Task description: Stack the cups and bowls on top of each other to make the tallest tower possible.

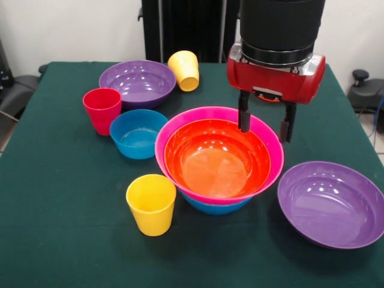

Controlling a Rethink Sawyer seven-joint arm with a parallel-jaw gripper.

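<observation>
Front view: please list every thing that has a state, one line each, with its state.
Tower: orange bowl nested in pink bowl, blue bowl underneath.
Near yellow cup: upright, empty.
Far yellow cup: lying on its side.
Red cup: upright.
Small blue bowl: upright, empty.
Far purple bowl: upright, empty.
Near purple bowl: upright, empty.
Gripper: jaws open, holding nothing.

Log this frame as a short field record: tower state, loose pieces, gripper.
tower: orange bowl nested in pink bowl, blue bowl beneath
loose cups: yellow cup upright; red cup upright; second yellow cup on its side
loose bowls: small blue bowl; far purple bowl; near purple bowl
gripper: gripper open, empty, over the pink bowl's far rim
</observation>
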